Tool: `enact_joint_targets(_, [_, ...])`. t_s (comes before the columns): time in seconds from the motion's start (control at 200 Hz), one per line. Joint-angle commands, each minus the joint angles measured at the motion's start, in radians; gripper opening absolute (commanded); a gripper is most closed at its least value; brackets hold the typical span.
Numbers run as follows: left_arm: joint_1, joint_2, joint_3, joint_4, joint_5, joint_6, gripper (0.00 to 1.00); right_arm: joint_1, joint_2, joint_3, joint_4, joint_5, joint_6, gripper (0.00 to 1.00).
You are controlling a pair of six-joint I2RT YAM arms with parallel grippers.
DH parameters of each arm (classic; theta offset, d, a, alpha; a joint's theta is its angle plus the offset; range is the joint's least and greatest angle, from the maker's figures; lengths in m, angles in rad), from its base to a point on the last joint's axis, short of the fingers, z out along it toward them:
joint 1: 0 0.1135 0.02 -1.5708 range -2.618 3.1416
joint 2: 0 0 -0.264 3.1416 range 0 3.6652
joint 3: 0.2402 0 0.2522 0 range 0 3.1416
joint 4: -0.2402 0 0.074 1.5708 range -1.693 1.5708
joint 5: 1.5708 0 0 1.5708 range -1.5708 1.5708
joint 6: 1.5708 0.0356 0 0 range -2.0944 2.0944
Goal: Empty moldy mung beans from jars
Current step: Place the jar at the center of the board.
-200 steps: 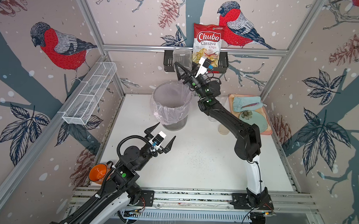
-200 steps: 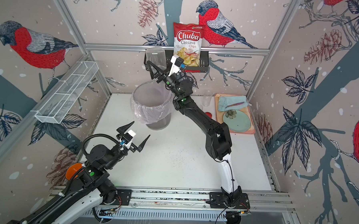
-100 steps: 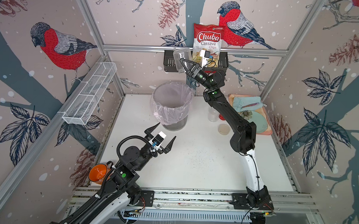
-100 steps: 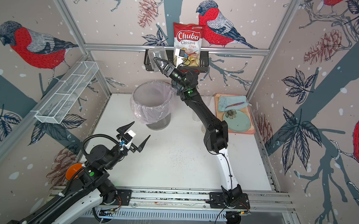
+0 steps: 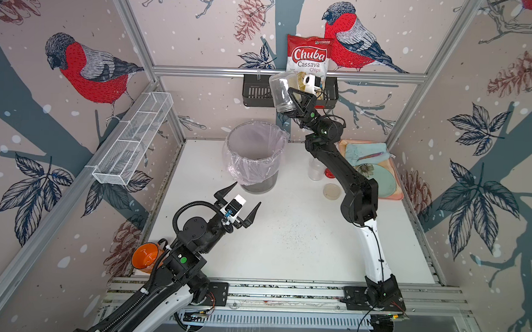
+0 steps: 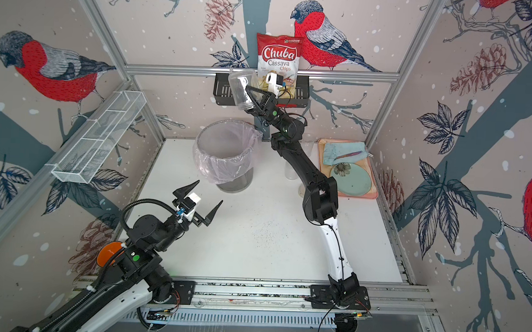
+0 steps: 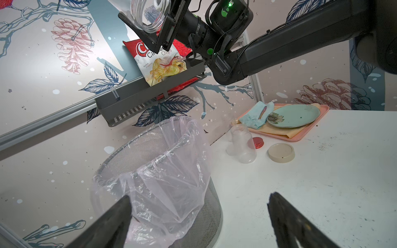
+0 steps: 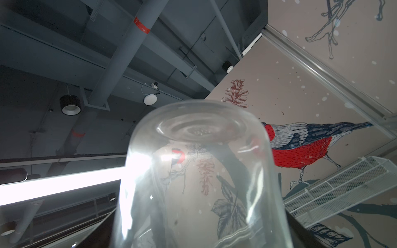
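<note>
In both top views the right gripper [image 5: 292,102] [image 6: 253,99] was clamped on a clear jar [image 5: 280,92] [image 6: 239,90], fingers at the threaded neck, the closed base reaching out past the fingertips and tipped upward. No mung beans showed through its wall, so it probably weighed little. The lined bin [image 5: 255,123] [image 6: 226,122] stood below and just beside that grip. The left gripper [image 5: 247,193] [image 6: 209,191] hung with fingers spread wide and nothing between them, the bin just beyond its tips.

From the left wrist view, the left gripper [image 7: 199,195] had both dark fingers apart with the bin's rim [image 7: 150,139] ahead of them. Farther off stood a second jar [image 7: 242,143], lidless and empty-looking, with a red lid [image 7: 256,142] and a beige lid [image 7: 281,152] beside it. The held jar [image 7: 148,15] sat between the right fingers high above.

In the right wrist view the jar [image 8: 199,171] filled the space ahead of the palm. Its wall looked rigid, smooth and glossy, so likely slippery. A grip across the body just below the threads seemed safest, squeezed gently in case it is brittle.
</note>
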Motion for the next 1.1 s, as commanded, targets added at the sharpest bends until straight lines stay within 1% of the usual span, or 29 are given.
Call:
enact_joint_targets(0.0, [0.001,-0.001,0.002,0.066,0.012,-0.001,0.96,0.000,-0.098,-0.097,0.087,-0.045,-0.008,0.09])
enact_joint_targets(0.08, [0.001,-0.001,0.005,0.065,0.010,0.002,0.96,-0.003,-0.184,-0.187,-0.023,-0.094,-0.119,0.08])
enact_joint_targets(0.115, [0.001,-0.003,0.005,0.065,0.008,0.002,0.96,-0.004,-0.226,-0.230,-0.077,-0.108,-0.189,0.08])
enact_joint_targets(0.165, [0.001,-0.005,0.006,0.065,0.006,0.001,0.96,-0.006,-0.289,-0.273,-0.244,-0.130,-0.335,0.08])
enact_joint_targets(0.23, [0.002,-0.006,0.005,0.062,0.009,-0.001,0.96,-0.008,-0.377,-0.336,-0.481,-0.114,-0.518,0.07])
enact_joint_targets(0.305, [0.001,-0.014,0.004,0.061,0.011,-0.007,0.96,-0.012,-0.464,-0.390,-0.723,-0.045,-0.743,0.07])
enact_joint_targets(0.37, [0.001,-0.031,-0.001,0.057,0.015,-0.013,0.96,-0.016,-0.514,-0.377,-0.967,0.044,-0.927,0.07])
enact_joint_targets(0.455, [0.002,-0.048,-0.004,0.049,0.007,-0.012,0.96,-0.032,-0.555,-0.363,-1.179,0.142,-1.061,0.07])
enact_joint_targets(0.535, [0.001,-0.046,0.001,0.037,-0.012,-0.004,0.96,-0.054,-0.574,-0.311,-1.379,0.249,-1.170,0.07])
enact_joint_targets(0.63, [0.001,-0.016,0.032,0.003,-0.068,-0.012,0.96,-0.078,-0.604,-0.270,-1.599,0.433,-1.272,0.07])
enact_joint_targets(0.785, [0.001,-0.020,0.041,0.008,-0.102,0.004,0.96,-0.098,-0.605,-0.173,-1.882,0.663,-1.366,0.07])
enact_joint_targets(0.93, [0.001,-0.022,0.044,0.002,-0.095,0.000,0.96,-0.090,-0.543,-0.054,-2.151,0.789,-1.398,0.07])
enact_joint_targets(1.031, [0.001,-0.035,0.039,0.003,-0.094,-0.005,0.96,-0.059,-0.530,-0.066,-2.299,0.862,-1.406,0.06])
enact_joint_targets(1.096, [0.001,-0.045,0.035,0.004,-0.094,-0.004,0.96,-0.034,-0.535,-0.102,-2.378,0.903,-1.402,0.06])
